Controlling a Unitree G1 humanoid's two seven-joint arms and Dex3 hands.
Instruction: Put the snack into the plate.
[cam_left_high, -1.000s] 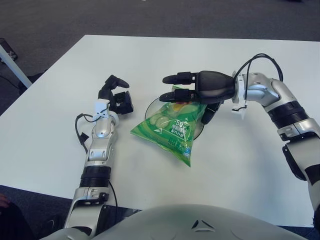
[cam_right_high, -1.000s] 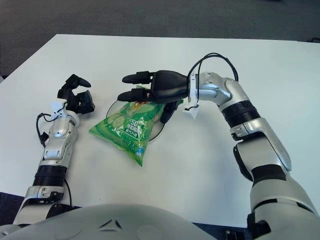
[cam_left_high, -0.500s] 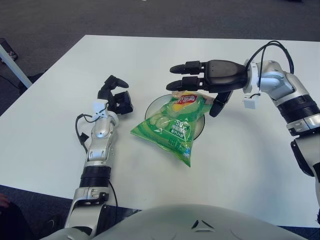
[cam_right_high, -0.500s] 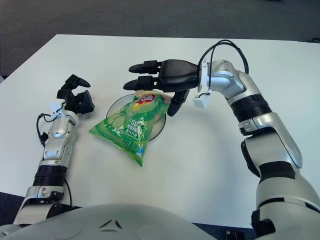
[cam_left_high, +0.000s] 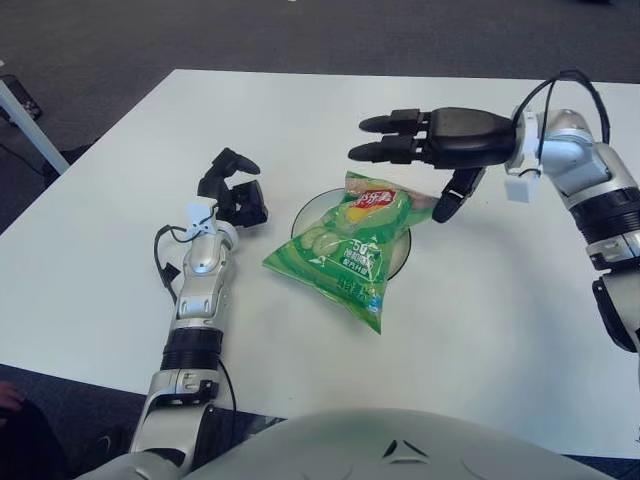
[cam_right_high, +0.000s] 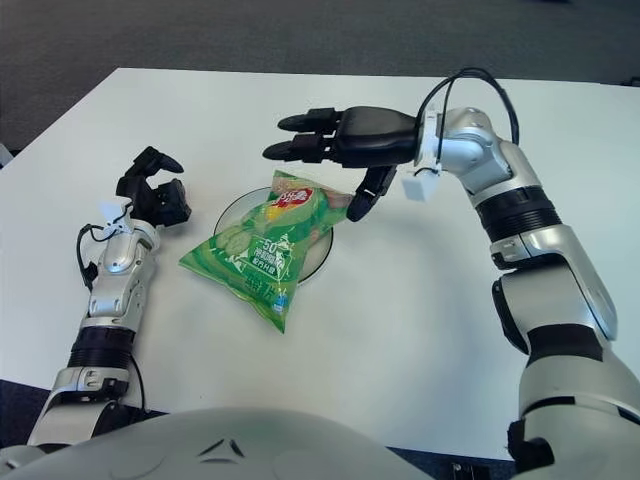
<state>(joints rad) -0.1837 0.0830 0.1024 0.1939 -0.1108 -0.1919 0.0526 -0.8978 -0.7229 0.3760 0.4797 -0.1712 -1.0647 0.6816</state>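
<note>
1. Your right hand (cam_left_high: 430, 150) was in the upper right of the frame, above and just past the far edge of the chip bag (cam_left_high: 348, 245). Fingers were stretched out, thumb hanging down, gripping nothing.
2. The chip bag lay across the plate (cam_left_high: 401, 256) near the middle of the frame. Its top end stuck out past the far-right rim; its lower end stuck out over the near-left rim onto the white table (cam_left_high: 480, 330).
3. Your left hand (cam_left_high: 232, 195) showed left of the plate, apart from it, idle. Fingers were loosely curled around nothing.
4. Judgement: the snack looked placed, with only the pull-away left, though the bag was only partly on the plate.
5. Risk: the hanging thumb was close to the bag's top right corner. If you had swept the hand sideways or low, the thumb could have caught that corner and dragged the bag off.
6. Risk: much of the bag overhung the rim, so a small nudge could have slid it down onto the table. The smooth bag on a smooth plate likely gave little friction.
7. Risk: the cable loop (cam_left_high: 565, 85) at the right wrist stood well clear of the bag here, so a snag looked unlikely.
8. Safer move, as I judged it: lift straight up first, then draw back toward the right edge.
</note>
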